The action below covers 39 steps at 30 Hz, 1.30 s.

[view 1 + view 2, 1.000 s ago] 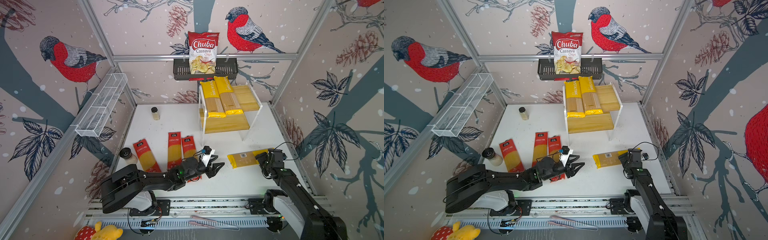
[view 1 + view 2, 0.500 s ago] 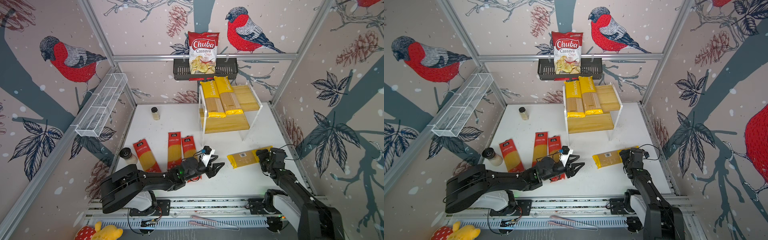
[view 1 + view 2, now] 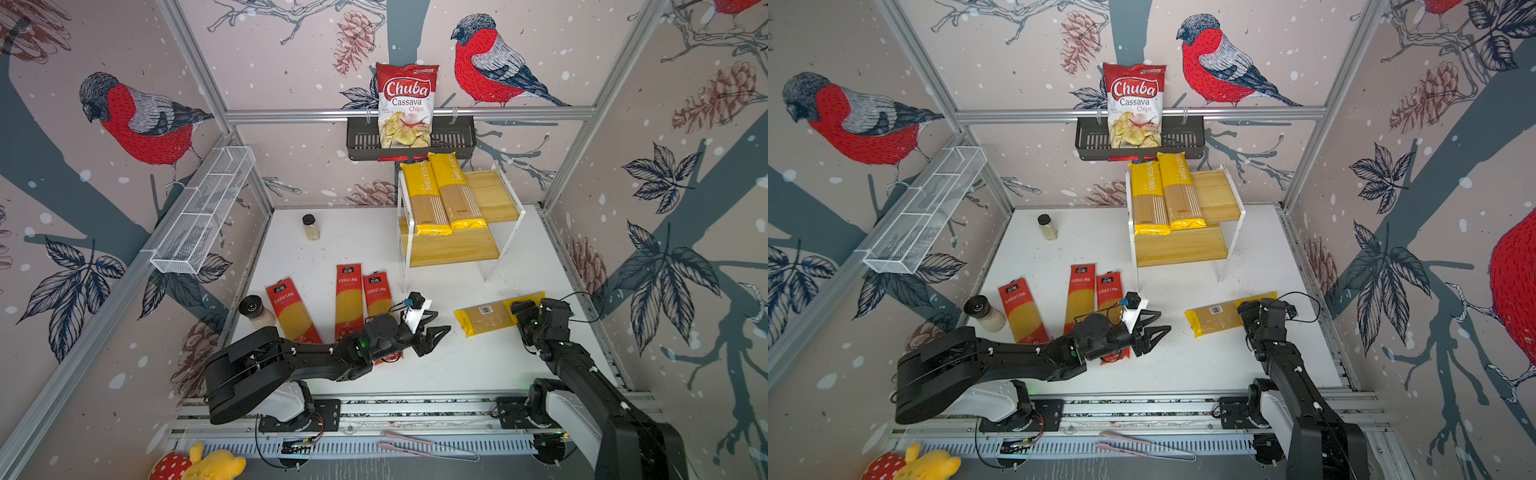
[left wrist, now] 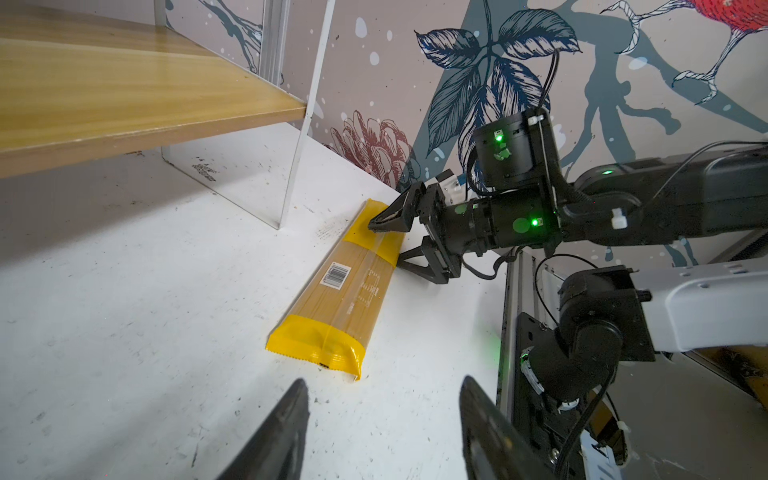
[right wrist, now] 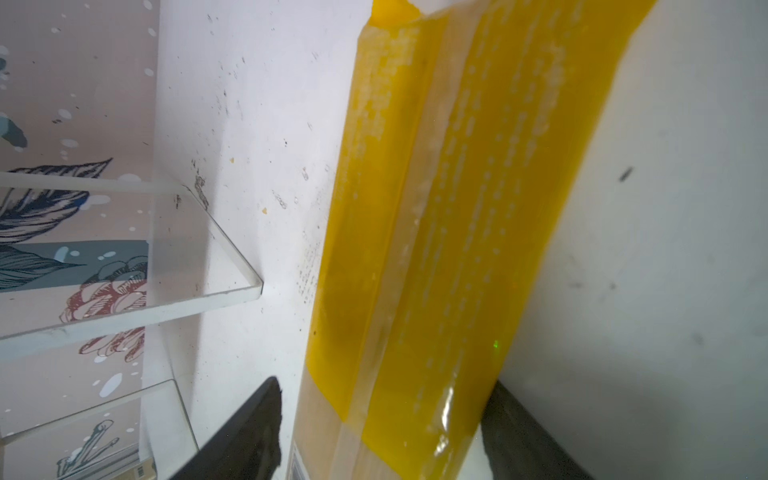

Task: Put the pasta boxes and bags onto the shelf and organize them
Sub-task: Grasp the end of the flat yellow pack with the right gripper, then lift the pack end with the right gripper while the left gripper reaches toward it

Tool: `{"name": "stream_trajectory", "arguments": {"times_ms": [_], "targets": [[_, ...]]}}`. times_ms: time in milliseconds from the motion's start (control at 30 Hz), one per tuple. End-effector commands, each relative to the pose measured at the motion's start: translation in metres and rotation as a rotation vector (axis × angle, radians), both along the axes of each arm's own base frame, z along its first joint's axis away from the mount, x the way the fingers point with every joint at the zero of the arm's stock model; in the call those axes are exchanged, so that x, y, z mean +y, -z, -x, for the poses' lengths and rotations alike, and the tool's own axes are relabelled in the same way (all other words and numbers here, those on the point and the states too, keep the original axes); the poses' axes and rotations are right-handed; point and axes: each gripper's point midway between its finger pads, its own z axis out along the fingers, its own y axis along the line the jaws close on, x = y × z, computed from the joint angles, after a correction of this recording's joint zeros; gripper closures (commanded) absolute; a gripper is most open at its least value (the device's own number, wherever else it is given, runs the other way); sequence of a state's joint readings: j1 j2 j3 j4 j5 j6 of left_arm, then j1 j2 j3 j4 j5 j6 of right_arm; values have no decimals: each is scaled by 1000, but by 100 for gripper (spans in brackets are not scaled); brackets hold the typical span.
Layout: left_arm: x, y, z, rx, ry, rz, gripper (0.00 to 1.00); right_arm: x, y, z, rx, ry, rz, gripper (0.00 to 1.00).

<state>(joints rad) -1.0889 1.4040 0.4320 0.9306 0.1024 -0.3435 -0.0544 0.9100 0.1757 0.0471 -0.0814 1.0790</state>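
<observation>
A yellow pasta pack (image 3: 488, 319) (image 3: 1219, 318) lies flat, barcode up, on the white table right of centre. My right gripper (image 3: 523, 314) (image 4: 384, 245) is low at its far right end. The jaws stand open, one on each side of the pack (image 5: 449, 208), with a gap showing beside one finger (image 5: 253, 424). My left gripper (image 3: 432, 334) (image 4: 382, 415) hovers open and empty, just left of that pack (image 4: 345, 291). Two yellow packs (image 3: 424, 195) (image 3: 455, 187) lie side by side on the upper board of the shelf (image 3: 451, 251). Three red packs (image 3: 291, 307) (image 3: 348, 299) (image 3: 377, 293) lie on the table to the left.
A Chuba chips bag (image 3: 405, 104) stands in the black wall basket (image 3: 361, 143) above the shelf. A white wire basket (image 3: 199, 216) hangs on the left wall. A small spice jar (image 3: 311, 226) and a grinder jar (image 3: 254, 309) stand on the table's left side.
My right gripper has crept a little further over the end of the yellow pack and its jaws have narrowed slightly. The left arm has not moved.
</observation>
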Motion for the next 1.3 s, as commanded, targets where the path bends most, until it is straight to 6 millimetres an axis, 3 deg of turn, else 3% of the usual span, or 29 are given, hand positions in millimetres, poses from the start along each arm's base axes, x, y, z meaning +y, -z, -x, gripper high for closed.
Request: {"name": "stream_trajectory", "arguments": {"times_ms": [0,167,633,833,1067,1267], "targets": [[-1,-15,0,-23,0,47,43,4,31,24,129,20,-46,28],[-1,-16,0,-21,0,49,43,5,34,18,120,20,-58,44],[-3,-12,-1,-18,2,31,43,9,15,4,-51,14,-87,92],[-6,-7,-2,-11,4,17,43,12,-11,-7,-119,-32,-65,100],[-17,-5,-2,-37,12,-36,43,20,-56,-14,-210,-65,-58,100],[-36,6,11,-94,58,-131,42,32,-80,-12,-238,-87,-94,100]]}}
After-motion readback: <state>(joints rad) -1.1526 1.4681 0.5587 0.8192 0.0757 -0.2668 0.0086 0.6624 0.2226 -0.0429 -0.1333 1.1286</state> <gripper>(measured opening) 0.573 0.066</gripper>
